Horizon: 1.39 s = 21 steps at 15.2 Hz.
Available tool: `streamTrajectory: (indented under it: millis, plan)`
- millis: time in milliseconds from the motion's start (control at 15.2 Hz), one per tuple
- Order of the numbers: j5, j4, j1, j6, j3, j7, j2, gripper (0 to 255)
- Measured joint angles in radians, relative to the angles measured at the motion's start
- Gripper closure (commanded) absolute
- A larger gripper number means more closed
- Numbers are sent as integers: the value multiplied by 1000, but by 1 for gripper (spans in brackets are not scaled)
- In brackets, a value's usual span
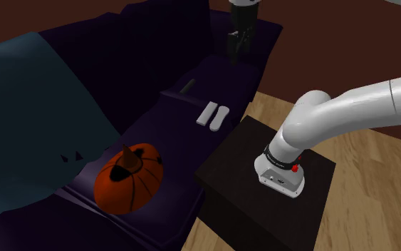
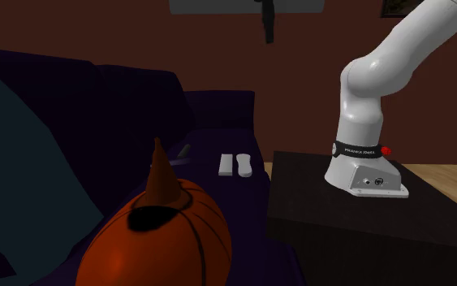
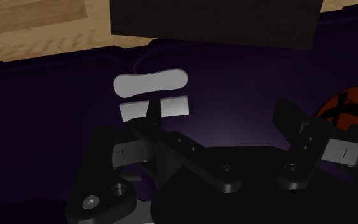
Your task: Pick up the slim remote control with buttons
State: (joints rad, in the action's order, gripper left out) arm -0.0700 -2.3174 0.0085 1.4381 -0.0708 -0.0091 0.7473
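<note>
Two plain white remotes lie side by side on the dark purple sofa seat [image 1: 163,135]. One is a straight-edged bar [image 1: 206,113] [image 2: 226,165] [image 3: 171,107]. The other has rounded ends and a narrow waist [image 1: 220,118] [image 2: 243,165] [image 3: 151,84]. No buttons show on either. A slim dark bar [image 1: 186,87] [image 2: 184,152] lies farther back on the seat. My black gripper [image 1: 236,51] [image 2: 268,32] [image 3: 222,121] hangs high above the sofa's far end, open, with nothing between its fingers. In the wrist view one finger [image 3: 151,118] overlaps the straight-edged remote.
An orange pumpkin with a cone stem [image 1: 129,178] [image 2: 157,236] [image 3: 352,105] sits on the seat nearer the shoulder camera. A teal blanket [image 1: 28,121] drapes the backrest. The black stand [image 1: 263,200] butts against the sofa front, with wooden floor [image 1: 362,142] beyond it.
</note>
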Motion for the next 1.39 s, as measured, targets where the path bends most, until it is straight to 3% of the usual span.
streamTrajectory:
  millis: [132,396,924,1386]
  plan:
    - [2,-16,-5,18,0,12,-1,0]
    - [19,-96,-40,138,-5,105,-34,0]
    - [49,-247,-120,465,-18,314,-187,0]
    - [62,-289,-188,738,-23,490,-392,0]
